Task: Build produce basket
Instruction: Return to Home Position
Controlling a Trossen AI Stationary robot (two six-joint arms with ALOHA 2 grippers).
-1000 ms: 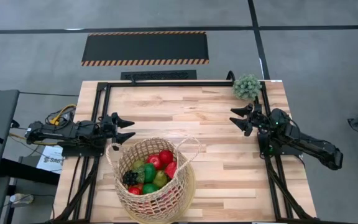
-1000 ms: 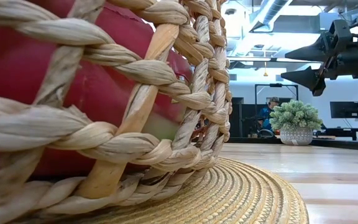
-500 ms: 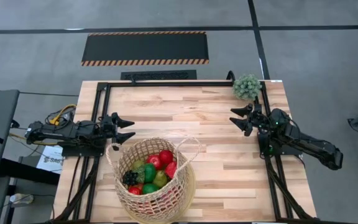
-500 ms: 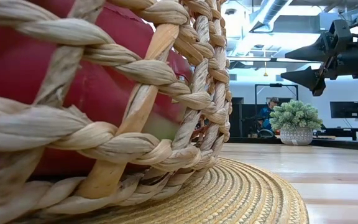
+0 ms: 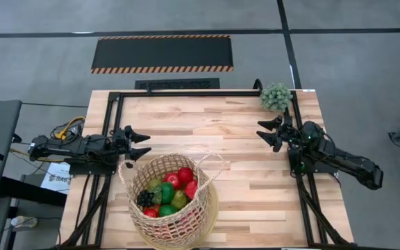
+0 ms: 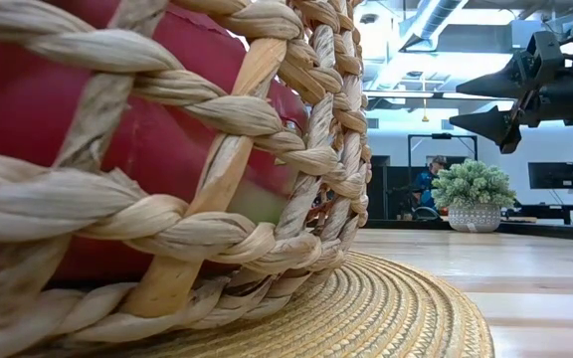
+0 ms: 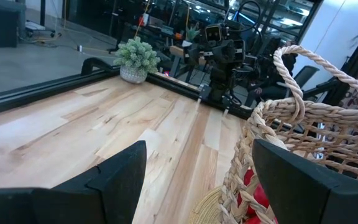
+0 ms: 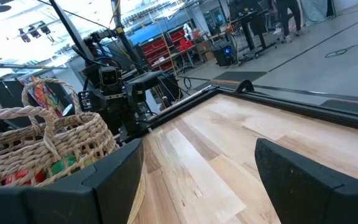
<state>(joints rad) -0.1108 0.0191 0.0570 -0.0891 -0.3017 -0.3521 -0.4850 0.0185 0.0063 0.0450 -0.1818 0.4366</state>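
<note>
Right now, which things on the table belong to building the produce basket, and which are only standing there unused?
Belong to the job:
- basket
- produce inside it
- left gripper and right gripper, both open and empty, at the sides of the table

Only standing there:
- spiky green plant at the far right corner
- round woven mat under the basket

The basket (image 5: pixel 179 226) is rough, matt woven wicker; the produce (image 5: pixel 172 187) looks smooth, glossy plastic; the counter (image 5: pixel 214 128) is smooth wood, framed by matt metal rails (image 5: pixel 207 92).
</note>
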